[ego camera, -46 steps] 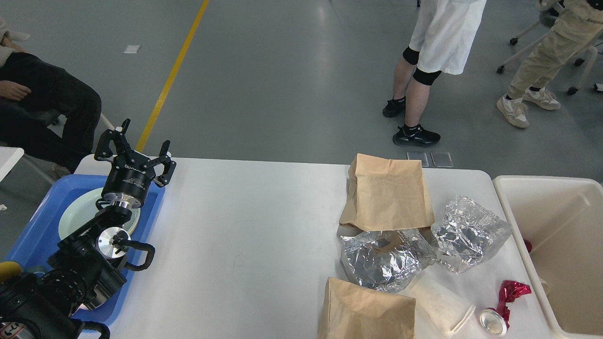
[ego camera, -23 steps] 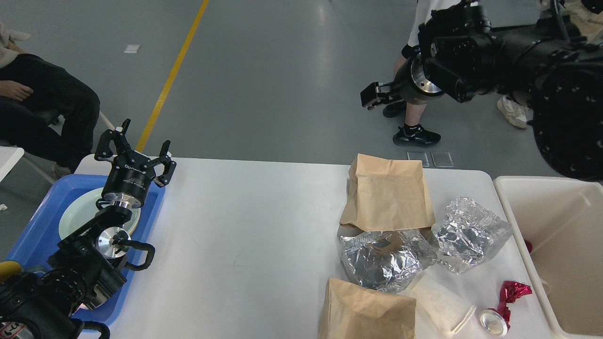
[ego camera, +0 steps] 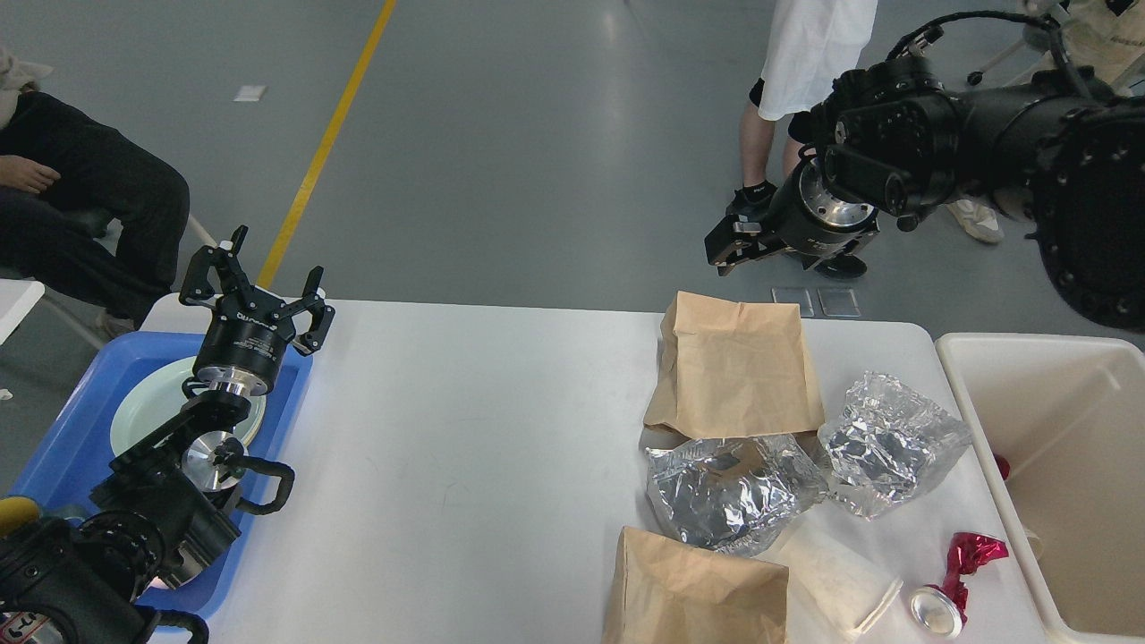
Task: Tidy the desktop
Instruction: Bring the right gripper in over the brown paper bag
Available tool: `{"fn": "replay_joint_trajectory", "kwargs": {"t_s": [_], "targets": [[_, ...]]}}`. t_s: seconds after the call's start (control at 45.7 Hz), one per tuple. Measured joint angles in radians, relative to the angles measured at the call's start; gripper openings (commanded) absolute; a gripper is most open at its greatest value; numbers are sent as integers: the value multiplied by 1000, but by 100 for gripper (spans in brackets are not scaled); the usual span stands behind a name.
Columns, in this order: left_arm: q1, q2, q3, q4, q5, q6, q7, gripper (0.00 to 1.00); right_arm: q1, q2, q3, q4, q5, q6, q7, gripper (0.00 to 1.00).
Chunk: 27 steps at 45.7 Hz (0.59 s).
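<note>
You have open passage across the large white rectangular desktop (ego camera: 465, 447) at its middle, while two brown paper bags (ego camera: 735, 367) and crumpled silver foil (ego camera: 733, 492) crowd its right side.

Bright, even overhead light is filling the scene, and the large white matte desktop (ego camera: 465, 429) is reading almost flat, with only faint soft shadows lying under the things on it. The polished grey floor (ego camera: 537, 134) is carrying pale, smeared reflections toward the top of the view. The two crumpled silver foil wrappers (ego camera: 729, 487) are throwing small hard glints. Focus is holding sharp across the table, while the black right arm (ego camera: 984, 134) is showing slight blur and losing detail in its dark surfaces.
</note>
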Motion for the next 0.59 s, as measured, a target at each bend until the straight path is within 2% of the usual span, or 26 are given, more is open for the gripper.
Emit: {"fn": "replay_joint_trajectory", "kwargs": {"t_s": [0.591], "targets": [[0,0,0,0,0,0,0,96,-5,13,-4,-13,-11,0,-1,100]]}}
